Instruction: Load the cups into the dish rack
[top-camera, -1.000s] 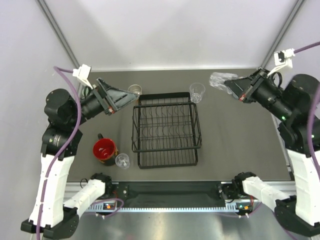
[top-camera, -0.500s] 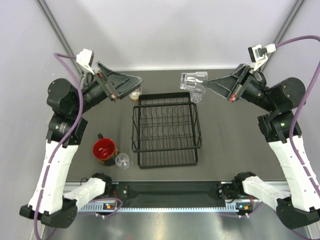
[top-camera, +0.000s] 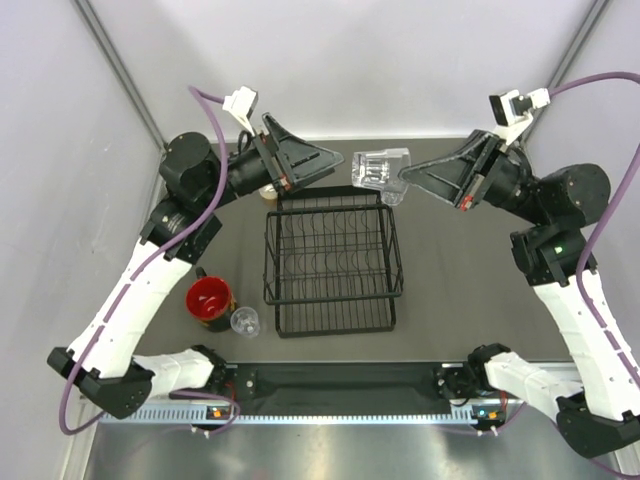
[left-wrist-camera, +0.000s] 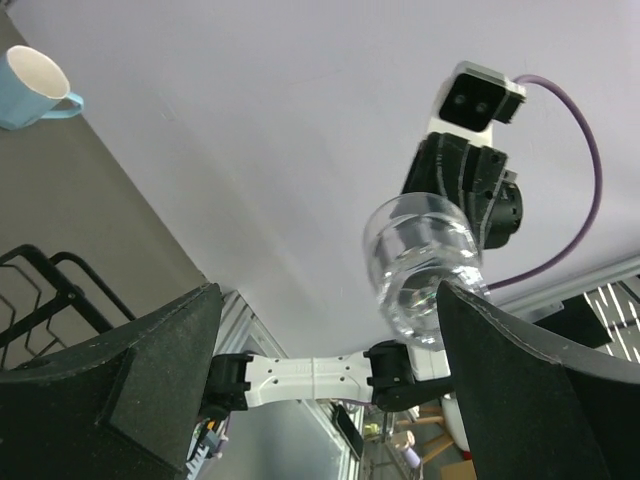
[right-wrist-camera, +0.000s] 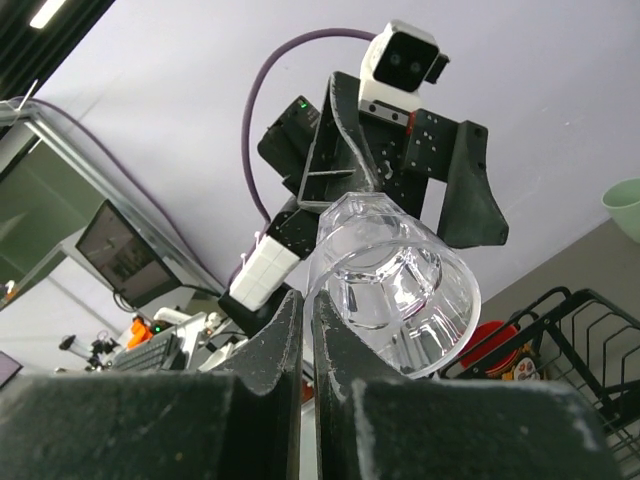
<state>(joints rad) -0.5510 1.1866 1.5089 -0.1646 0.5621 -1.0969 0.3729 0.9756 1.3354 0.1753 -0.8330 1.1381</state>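
My right gripper (top-camera: 404, 177) is shut on the rim of a clear plastic glass (top-camera: 379, 167) and holds it on its side, high above the far edge of the black wire dish rack (top-camera: 333, 262). The right wrist view shows the rim pinched between the fingers (right-wrist-camera: 282, 345) and the glass (right-wrist-camera: 395, 285). My left gripper (top-camera: 325, 160) is open and empty, facing the glass from the left, just apart from it. The left wrist view shows the glass (left-wrist-camera: 425, 262) near the right finger (left-wrist-camera: 530, 400). A red-lined dark cup (top-camera: 210, 298) and a clear glass (top-camera: 244, 321) stand left of the rack.
A second clear glass (top-camera: 394, 196) stands behind the rack's far right corner. A tan cup (top-camera: 268, 191) peeks out under my left gripper. A light blue mug (left-wrist-camera: 35, 85) shows in the left wrist view, a pale green tumbler (right-wrist-camera: 625, 205) at the right wrist view's edge.
My left arm has risen and swung right toward the middle, its open gripper now facing the held glass. My right gripper has carried the glass left to above the rack's far edge.
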